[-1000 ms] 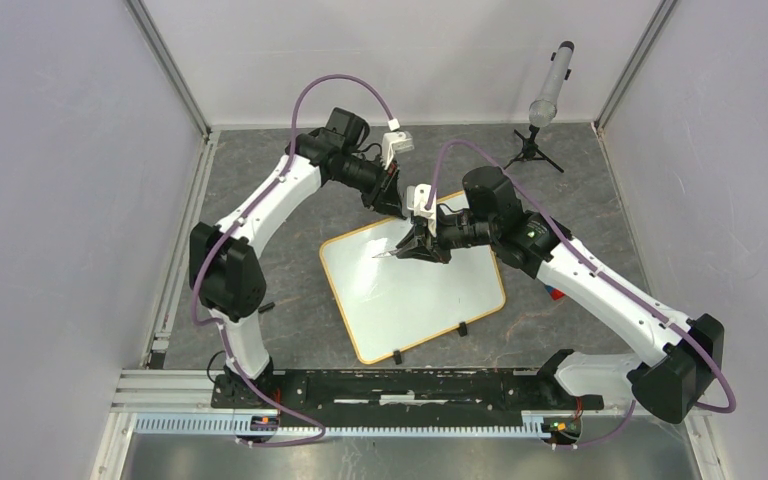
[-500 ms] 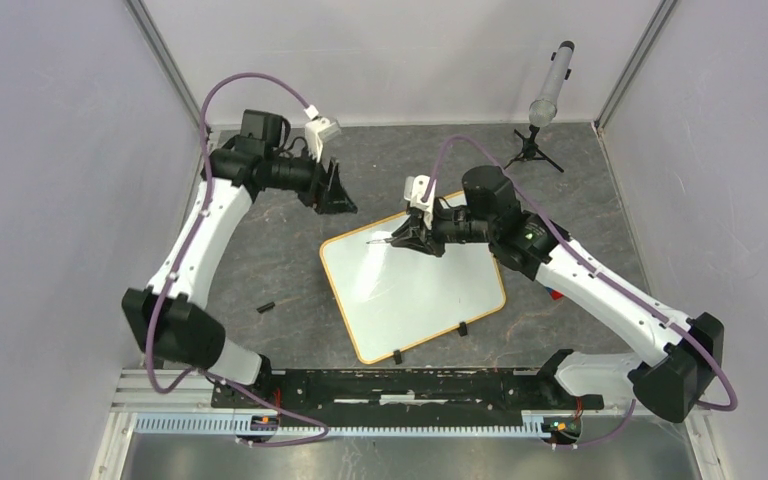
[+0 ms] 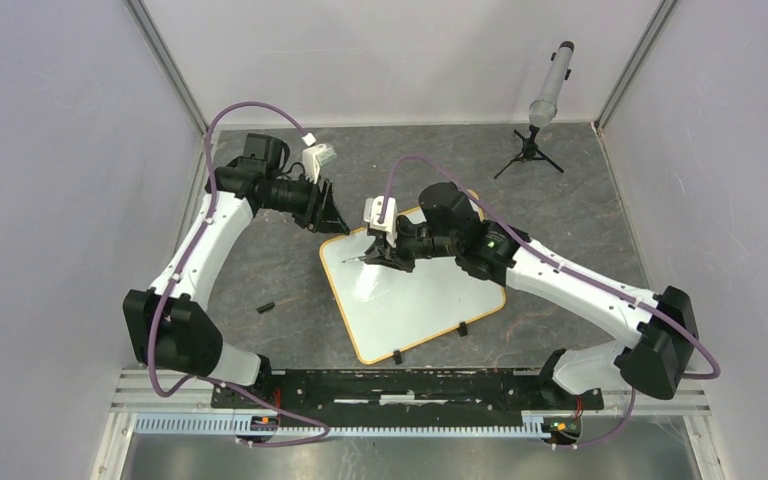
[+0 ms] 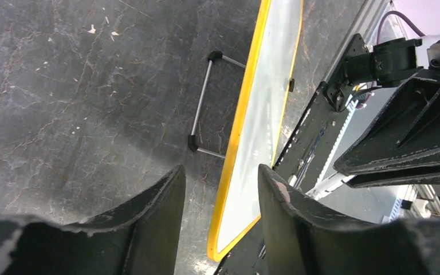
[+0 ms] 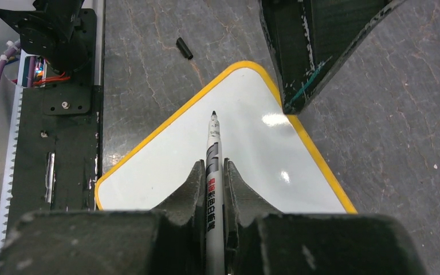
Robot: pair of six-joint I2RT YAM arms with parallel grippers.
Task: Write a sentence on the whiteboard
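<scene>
- In the top view, the jaws of the left gripper (image 3: pixel 328 215) are seen spread with the board's edge between them, at the left corner of the whiteboard (image 3: pixel 430 300). Those of the right gripper (image 3: pixel 378 255) are closed on a marker (image 3: pixel 358 258) over the board's left part. The board stands propped at a slant on the table (image 3: pixel 290 270) between the two arms.
- In the left wrist view, the spread jaws are confirmed open. The board's yellow frame is seen edge-on between them, untouched.
- In the right wrist view, the marker is seen pinched along its barrel, uncapped, its tip aimed towards a corner of the board.
- No ink is seen on the white surface, so the sentence is judged not begun. The step in hand is judged to be bringing the tip to its starting place.
- Next, the tip needs to be lowered to light contact, and the board may need to be kept from sliding.
</scene>
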